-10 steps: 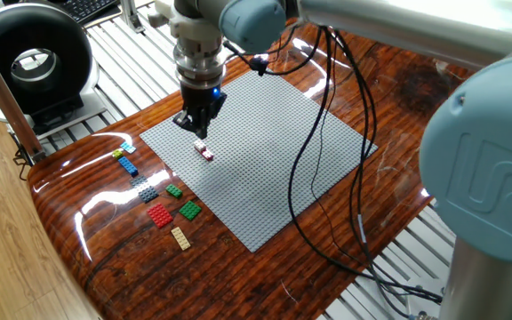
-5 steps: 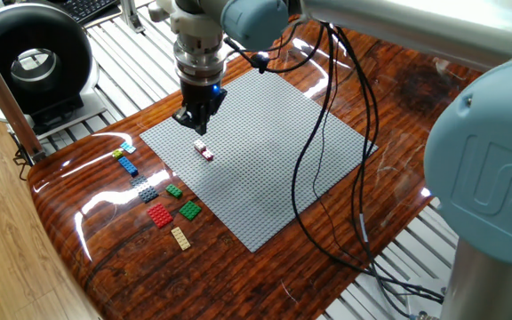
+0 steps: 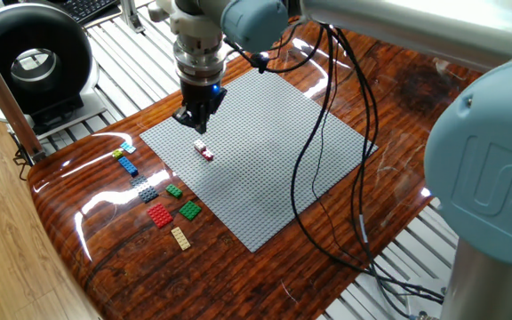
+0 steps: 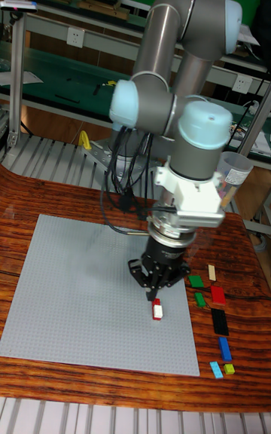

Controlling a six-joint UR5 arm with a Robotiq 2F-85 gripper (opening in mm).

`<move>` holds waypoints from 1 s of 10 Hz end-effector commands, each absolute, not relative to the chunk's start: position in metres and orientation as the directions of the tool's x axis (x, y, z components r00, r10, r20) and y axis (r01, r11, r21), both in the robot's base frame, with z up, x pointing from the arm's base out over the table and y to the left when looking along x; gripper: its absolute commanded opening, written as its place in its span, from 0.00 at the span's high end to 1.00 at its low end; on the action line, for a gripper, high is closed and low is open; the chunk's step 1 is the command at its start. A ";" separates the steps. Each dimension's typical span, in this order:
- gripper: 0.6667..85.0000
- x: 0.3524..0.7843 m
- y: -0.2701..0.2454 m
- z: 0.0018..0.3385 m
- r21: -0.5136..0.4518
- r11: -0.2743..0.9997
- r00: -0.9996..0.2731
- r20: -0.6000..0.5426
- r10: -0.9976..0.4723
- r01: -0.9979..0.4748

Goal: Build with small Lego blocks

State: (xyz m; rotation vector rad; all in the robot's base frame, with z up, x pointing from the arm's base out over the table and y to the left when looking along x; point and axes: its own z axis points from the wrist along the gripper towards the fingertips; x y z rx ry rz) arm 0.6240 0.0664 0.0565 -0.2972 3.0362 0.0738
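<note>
On the desk: grey baseplate [image 3: 260, 156] lying flat; loose bricks beside its near-left edge, on the wood
Placed piece: small red-and-white block [image 3: 204, 150] on the baseplate, close to the left corner; position the same as a second ago; appears seated, though stud engagement is too small to confirm
End effector: [image 3: 193, 123] above the placed piece, clear of it; higher than a second ago, when the tips were close over the block; fingertips drawn near together and carrying nothing; whether fully pressed together, cannot tell
Meaning of change: release done, arm retreating upward; judged as one placement complete
Remaining stock: red plate [image 3: 159, 216]; two green bricks [image 3: 189, 210]; tan plate [image 3: 180, 237]; dark grey piece [image 3: 148, 189]; blue brick [image 3: 129, 166]; yellow-green brick [image 3: 118, 155]; light blue piece [image 3: 128, 147]; all untouched
Likely next: travel to the loose row for another pick
</note>
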 end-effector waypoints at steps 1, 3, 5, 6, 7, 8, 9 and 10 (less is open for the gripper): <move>0.99 0.615 0.058 0.055 0.074 0.975 -0.975 -0.092 -0.202 -0.209; 0.99 0.618 0.053 0.053 0.040 0.986 -0.984 -0.087 -0.156 -0.160; 0.99 0.620 0.039 0.053 -0.015 0.987 -0.983 -0.089 -0.159 -0.158; 0.99 0.621 0.032 0.053 -0.047 0.980 -0.977 -0.084 -0.195 -0.191; 0.99 0.620 0.006 0.056 -0.056 0.970 -0.968 -0.072 -0.240 -0.236; 0.99 0.617 -0.015 0.061 -0.071 0.965 -0.966 -0.039 -0.254 -0.251; 0.99 0.609 -0.031 0.061 -0.105 0.972 -0.978 0.006 -0.210 -0.209; 0.99 0.599 -0.035 0.058 -0.112 0.981 -0.987 0.043 -0.157 -0.161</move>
